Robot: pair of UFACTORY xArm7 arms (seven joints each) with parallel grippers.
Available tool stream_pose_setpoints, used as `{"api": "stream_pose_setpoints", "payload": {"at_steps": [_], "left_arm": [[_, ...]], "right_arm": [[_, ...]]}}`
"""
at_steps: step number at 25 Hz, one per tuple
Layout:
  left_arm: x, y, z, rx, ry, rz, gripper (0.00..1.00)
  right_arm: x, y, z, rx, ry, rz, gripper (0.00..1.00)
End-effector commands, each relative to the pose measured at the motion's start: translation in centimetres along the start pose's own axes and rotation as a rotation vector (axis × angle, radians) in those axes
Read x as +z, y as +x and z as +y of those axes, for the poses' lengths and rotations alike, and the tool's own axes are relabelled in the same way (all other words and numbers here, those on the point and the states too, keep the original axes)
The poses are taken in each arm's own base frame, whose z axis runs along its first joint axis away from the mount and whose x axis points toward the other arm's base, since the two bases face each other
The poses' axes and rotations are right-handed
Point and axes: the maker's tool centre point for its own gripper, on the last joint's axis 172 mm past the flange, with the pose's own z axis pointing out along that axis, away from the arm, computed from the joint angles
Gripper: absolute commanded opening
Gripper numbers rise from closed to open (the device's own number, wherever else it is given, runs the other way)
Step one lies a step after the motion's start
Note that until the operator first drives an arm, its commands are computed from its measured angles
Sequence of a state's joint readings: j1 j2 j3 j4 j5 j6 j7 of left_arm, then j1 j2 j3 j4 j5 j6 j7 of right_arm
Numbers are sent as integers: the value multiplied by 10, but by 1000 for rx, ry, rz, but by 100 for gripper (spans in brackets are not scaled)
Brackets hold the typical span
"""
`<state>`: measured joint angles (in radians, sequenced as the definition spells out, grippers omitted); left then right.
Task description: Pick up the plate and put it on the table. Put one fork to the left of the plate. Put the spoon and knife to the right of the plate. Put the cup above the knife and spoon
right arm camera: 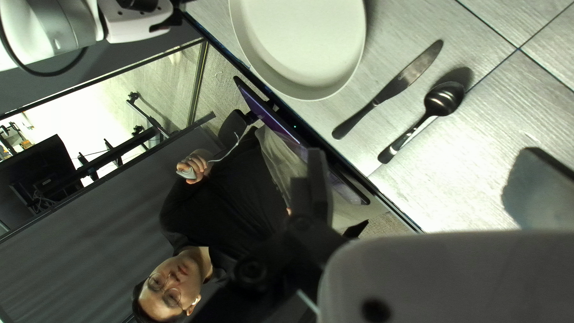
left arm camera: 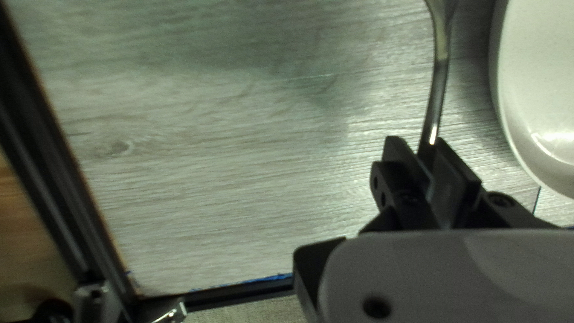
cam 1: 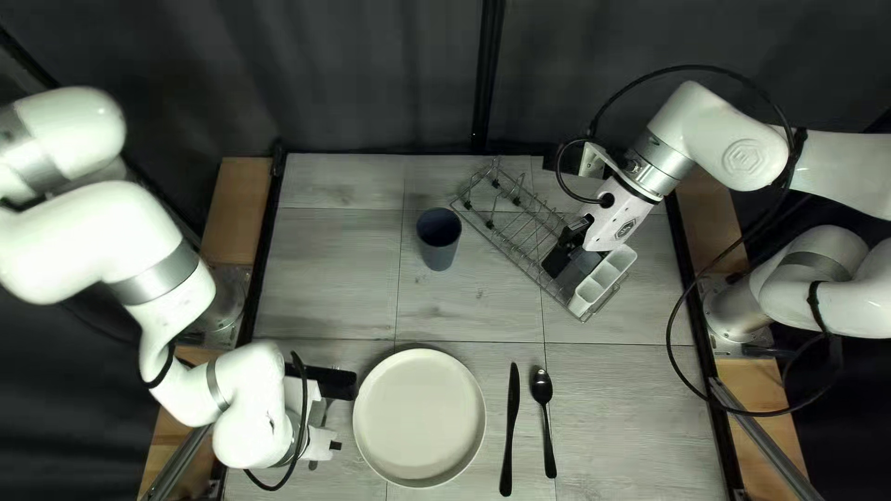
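The left pincer [cam 1: 325, 443] grips the fork [left arm camera: 439, 78] by its handle, just left of the plate [cam 1: 419, 417]. The cup [cam 1: 439, 238] stands on the counter [cam 1: 325, 269] beyond the plate, then come knife [cam 1: 510, 427] and spoon [cam 1: 548, 422]. The right pincer [cam 1: 564, 252], wide or narrow I can't tell, is at the wire rack [cam 1: 502, 235].

wire rack [cam 1: 510, 256] | white caddy [cam 1: 580, 303] in it | dark curtain [cam 1: 371, 74] | person [right arm camera: 221, 203]

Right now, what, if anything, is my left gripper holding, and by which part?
The left gripper is holding the fork by its handle, pinched between the two fingertips.
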<state>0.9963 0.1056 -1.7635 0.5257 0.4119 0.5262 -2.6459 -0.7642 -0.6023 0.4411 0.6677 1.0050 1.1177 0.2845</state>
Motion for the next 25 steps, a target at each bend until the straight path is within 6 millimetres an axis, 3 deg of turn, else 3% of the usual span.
{"api": "stream_pose_setpoints", "payload": {"at_steps": [1,14,15,16,17,19,24,25], "left_arm": [[8,0,0,-22,5,2,0],[32,6,-6,-35,21,-21,0],[32,6,-7,-36,18,-23,30],[32,6,-6,-39,14,-23,95],[31,6,-6,-43,9,-20,100],[24,6,-5,-47,2,-15,100],[-29,10,6,-48,-11,35,100],[-49,15,9,-42,-12,56,100]], "right_arm": [[0,0,0,0,0,0,100],[0,0,0,0,0,0,100],[0,0,0,0,0,0,100],[0,0,0,0,0,0,100],[0,0,0,0,0,0,100],[0,0,0,0,0,0,100],[0,0,0,0,0,0,100],[0,0,0,0,0,0,100]]}}
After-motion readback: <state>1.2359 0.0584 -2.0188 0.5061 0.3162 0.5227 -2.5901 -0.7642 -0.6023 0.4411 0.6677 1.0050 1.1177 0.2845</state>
